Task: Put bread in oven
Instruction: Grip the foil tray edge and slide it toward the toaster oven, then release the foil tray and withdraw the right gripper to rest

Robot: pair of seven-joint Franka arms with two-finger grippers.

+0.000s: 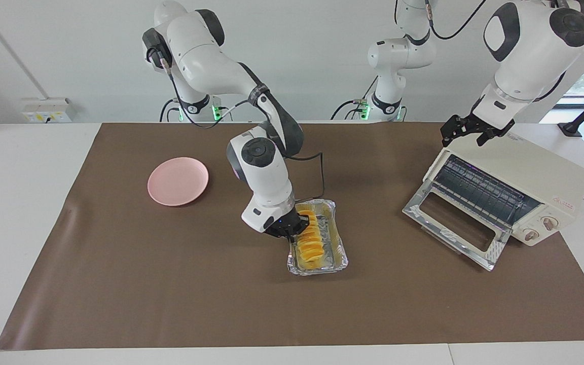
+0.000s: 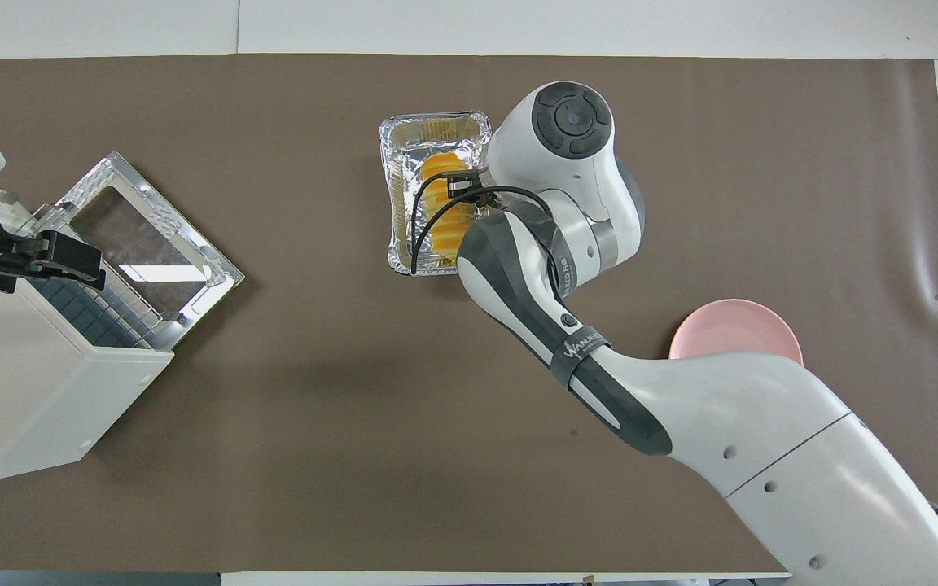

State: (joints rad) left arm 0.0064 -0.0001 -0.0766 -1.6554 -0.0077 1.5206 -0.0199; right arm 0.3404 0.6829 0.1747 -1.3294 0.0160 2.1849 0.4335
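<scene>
Now the right claw (image 1: 292,229), pinched shut on the foil tray's (image 1: 340,253) rim, holds it mid-tabletop; the bread (image 1: 309,243) lies inside. Over the open-doored oven (image 1: 535,177), the left claw (image 1: 467,133) gapes wide.

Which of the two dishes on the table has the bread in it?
The silver foil tray, rectangular and mid-table, holds the bread. The right gripper is shut on its rim. The round pink plate, toward the right arm's end, holds nothing.

Right pincer (image 1: 292,229) clamped low; left pincer (image 1: 467,130) spread.
</scene>
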